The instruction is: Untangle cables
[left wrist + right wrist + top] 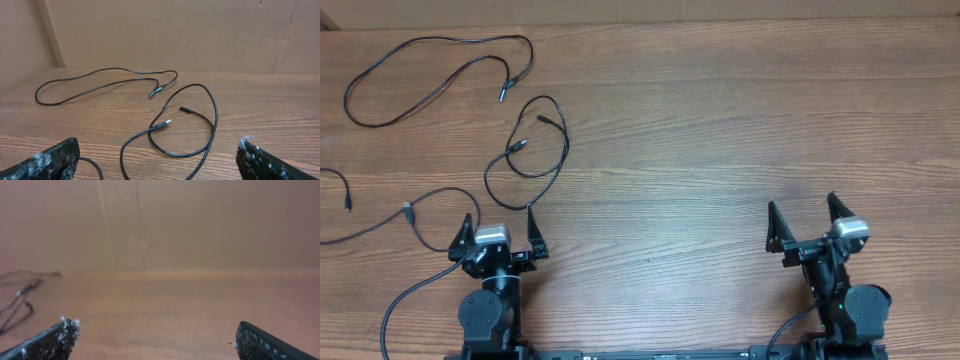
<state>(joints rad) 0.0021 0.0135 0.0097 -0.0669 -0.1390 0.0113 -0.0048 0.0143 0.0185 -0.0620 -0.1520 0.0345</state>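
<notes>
Several thin black cables (518, 146) lie in loose loops on the left part of your table (720, 120). Near them, your left gripper (500, 213) has its jaws wide and empty. Your right gripper (801, 200), well apart from them, is also wide and empty.

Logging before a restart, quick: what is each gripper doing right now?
Left gripper: open, holding nothing.
Right gripper: open, holding nothing.

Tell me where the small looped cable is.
In the overhead view, the looped cable lies on the left side, just ahead of the open left gripper. It is nearer the arms than the long cable at the far-left corner.
</notes>
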